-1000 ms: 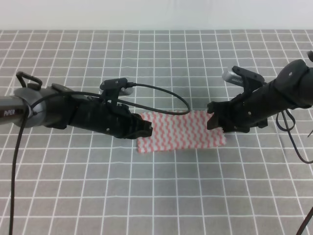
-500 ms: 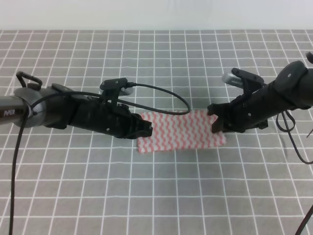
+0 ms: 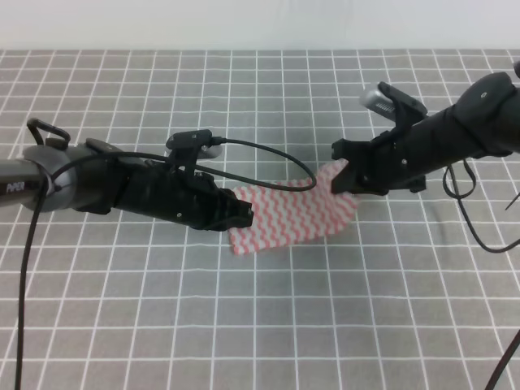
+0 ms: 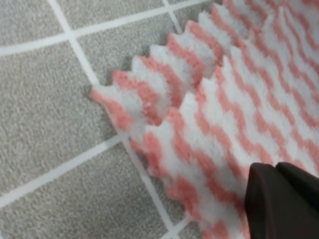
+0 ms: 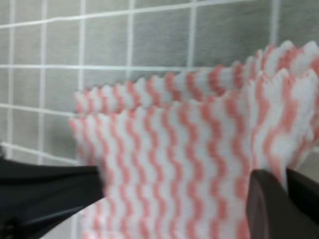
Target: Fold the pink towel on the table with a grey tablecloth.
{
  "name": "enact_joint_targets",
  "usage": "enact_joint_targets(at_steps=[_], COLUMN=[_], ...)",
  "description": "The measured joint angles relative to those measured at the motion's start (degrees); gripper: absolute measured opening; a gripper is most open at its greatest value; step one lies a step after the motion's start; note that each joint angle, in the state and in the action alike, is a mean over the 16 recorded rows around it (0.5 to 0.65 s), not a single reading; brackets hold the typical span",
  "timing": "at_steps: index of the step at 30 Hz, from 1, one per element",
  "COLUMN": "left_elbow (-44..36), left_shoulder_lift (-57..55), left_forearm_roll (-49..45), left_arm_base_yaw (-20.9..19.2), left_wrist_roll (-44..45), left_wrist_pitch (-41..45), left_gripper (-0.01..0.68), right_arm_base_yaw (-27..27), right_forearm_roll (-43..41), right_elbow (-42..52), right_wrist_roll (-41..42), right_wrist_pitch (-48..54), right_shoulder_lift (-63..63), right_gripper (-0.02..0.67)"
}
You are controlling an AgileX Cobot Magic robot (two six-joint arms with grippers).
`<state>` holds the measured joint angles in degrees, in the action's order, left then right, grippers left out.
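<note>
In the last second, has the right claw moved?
Yes. The right claw has slid left over the grey grid, lifting the pink towel's right edge toward the left claw.

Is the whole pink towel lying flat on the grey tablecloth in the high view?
No: the right gripper has the pink towel's right end raised off the grey tablecloth.

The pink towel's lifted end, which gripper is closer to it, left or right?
Right. The right gripper pinches the raised end of the pink towel, while the left gripper sits at the opposite end, low on the cloth.
</note>
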<state>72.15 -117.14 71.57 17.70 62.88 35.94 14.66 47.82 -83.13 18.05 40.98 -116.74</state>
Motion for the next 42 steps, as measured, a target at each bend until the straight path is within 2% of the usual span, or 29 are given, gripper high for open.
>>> enact_joint_targets(at_steps=[17,33,42], left_elbow=[0.15,0.23,0.24], left_shoulder_lift=[2.03,4.61,0.47], left_forearm_roll=[-0.01,1.81,6.51], left_arm_base_yaw=[-0.35,-5.93,-6.43], left_wrist_roll=[0.74,4.22,8.33], left_wrist_pitch=[0.49,10.33,10.51], left_gripper=[-0.002,-0.002,-0.002], right_arm_base_yaw=[4.77,5.21,5.75], right_forearm_roll=[3.93,3.78,3.89], right_elbow=[-0.3,-0.31,-0.3], right_wrist_roll=[2.07,2.07,2.01], right_wrist_pitch=[-3.9,-4.0,-4.35], right_shoulder_lift=[0.05,0.0,0.0], right_gripper=[-0.012,-0.012,-0.013])
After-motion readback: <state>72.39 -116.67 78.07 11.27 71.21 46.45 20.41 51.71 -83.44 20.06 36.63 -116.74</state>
